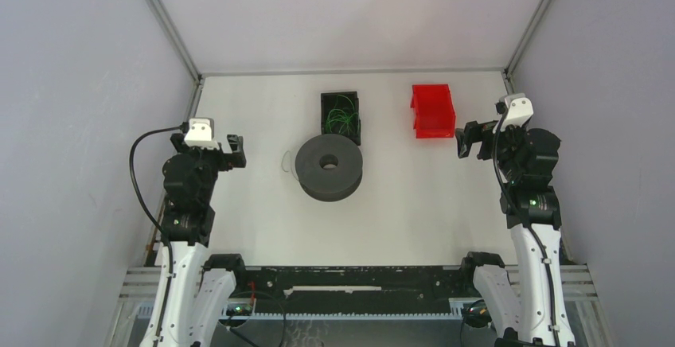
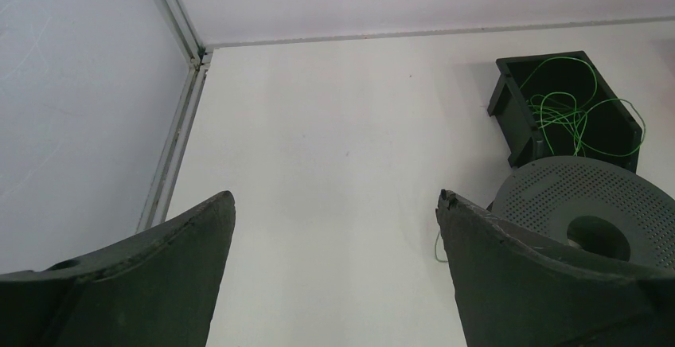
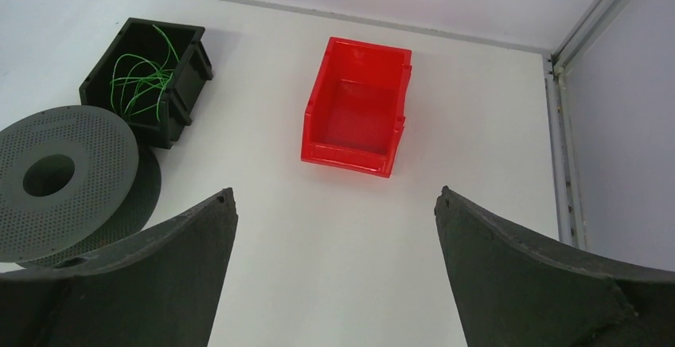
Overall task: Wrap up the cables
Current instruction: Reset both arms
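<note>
Green, hair-thin cables (image 1: 341,117) tangled in black bin (image 1: 324,115), upper centre of frame. Probably light, floppy, snag-prone; best pinched at a raised loop. Left gripper (image 2: 334,204), right gripper (image 3: 334,200): spread wide, empty.

Bright, soft, even light on the flat white tabletop (image 1: 255,204), while the grey walls (image 1: 79,84) at 9 and 3 o'clock look dimmer. Right wrist view: faint shadow at 2 o'clock of the small black plastic bin (image 3: 191,76).
</note>
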`<act>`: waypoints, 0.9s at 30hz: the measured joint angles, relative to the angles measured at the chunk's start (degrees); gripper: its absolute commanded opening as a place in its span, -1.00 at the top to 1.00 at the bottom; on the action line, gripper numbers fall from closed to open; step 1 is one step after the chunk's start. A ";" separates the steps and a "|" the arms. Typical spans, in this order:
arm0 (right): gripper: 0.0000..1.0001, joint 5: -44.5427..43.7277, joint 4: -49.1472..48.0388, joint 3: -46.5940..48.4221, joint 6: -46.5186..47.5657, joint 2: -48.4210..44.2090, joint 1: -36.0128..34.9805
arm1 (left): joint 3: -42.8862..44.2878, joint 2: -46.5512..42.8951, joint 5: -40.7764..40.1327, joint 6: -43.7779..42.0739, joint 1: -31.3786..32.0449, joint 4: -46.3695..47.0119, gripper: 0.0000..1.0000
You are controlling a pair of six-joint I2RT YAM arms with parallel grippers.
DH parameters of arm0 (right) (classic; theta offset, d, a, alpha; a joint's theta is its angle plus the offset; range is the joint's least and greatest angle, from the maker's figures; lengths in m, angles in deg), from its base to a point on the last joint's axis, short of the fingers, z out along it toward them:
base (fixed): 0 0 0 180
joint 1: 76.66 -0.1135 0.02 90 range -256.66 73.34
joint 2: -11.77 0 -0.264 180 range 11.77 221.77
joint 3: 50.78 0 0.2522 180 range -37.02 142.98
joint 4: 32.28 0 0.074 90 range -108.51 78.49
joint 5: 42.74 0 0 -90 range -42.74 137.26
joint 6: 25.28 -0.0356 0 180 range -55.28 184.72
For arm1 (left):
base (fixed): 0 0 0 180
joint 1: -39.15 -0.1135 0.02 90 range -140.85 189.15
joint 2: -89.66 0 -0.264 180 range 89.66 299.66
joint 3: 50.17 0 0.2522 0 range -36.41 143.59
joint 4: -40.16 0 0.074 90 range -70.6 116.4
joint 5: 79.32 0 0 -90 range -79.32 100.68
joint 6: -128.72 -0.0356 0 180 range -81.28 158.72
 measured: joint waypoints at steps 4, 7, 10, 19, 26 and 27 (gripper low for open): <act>-1.00 -0.09 0.00 0.00 0.00 0.00 0.00 | 0.00 0.00 0.00 0.00 0.00 0.00 -1.00; -1.00 -0.09 0.00 0.00 0.00 0.00 0.00 | 0.00 0.00 -0.02 0.00 0.00 0.00 -1.00; -1.00 -0.52 -0.02 0.00 -0.04 0.00 0.02 | 0.00 0.00 -0.04 0.00 0.00 0.00 -1.00; -1.00 -1.95 -0.24 0.00 -0.79 -0.09 1.62 | 0.00 0.02 -1.55 0.39 0.00 0.04 -1.00; -1.00 -2.21 -0.26 0.00 -1.22 -0.13 1.84 | 0.00 0.04 -1.62 0.44 0.00 0.04 -1.00; -1.00 -2.51 -0.31 0.00 -1.36 -0.13 1.81 | 0.00 0.13 -1.64 0.42 0.00 0.04 -1.00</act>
